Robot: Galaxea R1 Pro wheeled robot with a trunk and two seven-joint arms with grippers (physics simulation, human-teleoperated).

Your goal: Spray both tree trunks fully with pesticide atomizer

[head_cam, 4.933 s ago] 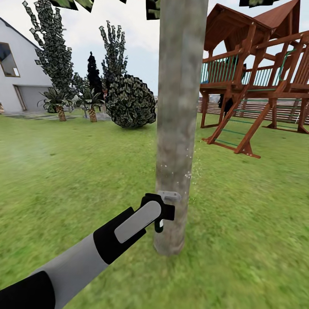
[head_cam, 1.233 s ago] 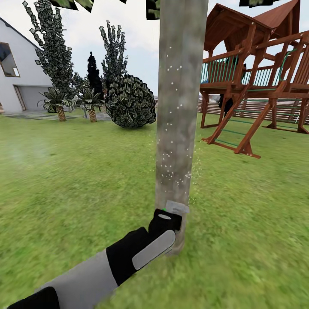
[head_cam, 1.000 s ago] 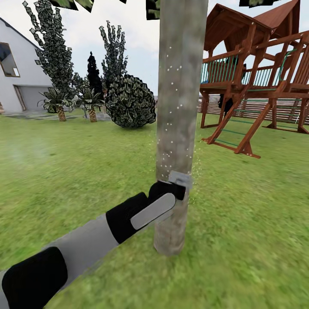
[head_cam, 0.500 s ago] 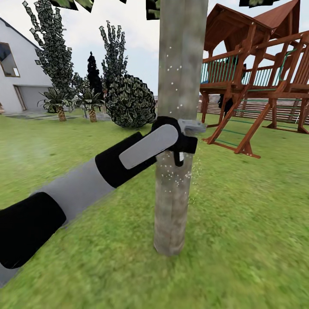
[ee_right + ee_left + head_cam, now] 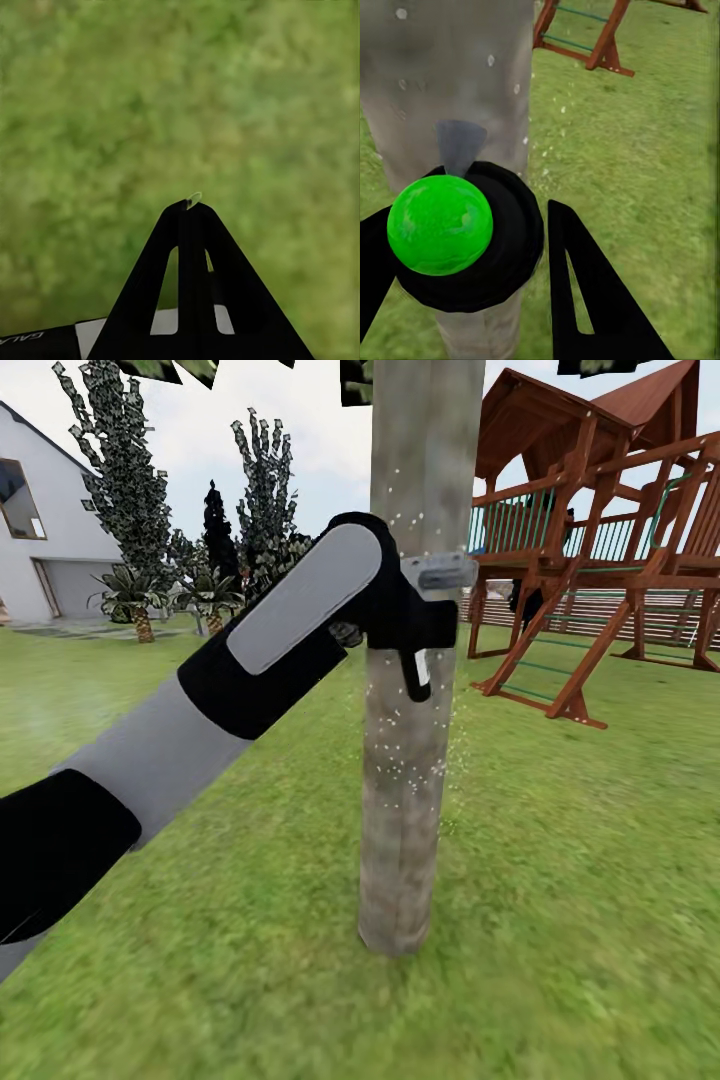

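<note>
Grass lawn [image 5: 560, 880] with a wooden playhouse [image 5: 600, 530] beyond. The left hand [image 5: 425, 625] grasps the pesticide atomizer [image 5: 412, 660], pressed close against the speckled tree trunk [image 5: 405, 810]. The right hand [image 5: 187, 206] hangs clenched over grass.

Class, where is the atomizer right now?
Head view: the atomizer is held in the left claw, raised against the tree trunk, left of the playhouse.

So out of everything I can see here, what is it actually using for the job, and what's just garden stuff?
In use: left gripper, pesticide atomizer, tree trunk, white pesticide specks.

Just there: playhouse, round bush, palms, house, right gripper over grass.
</note>
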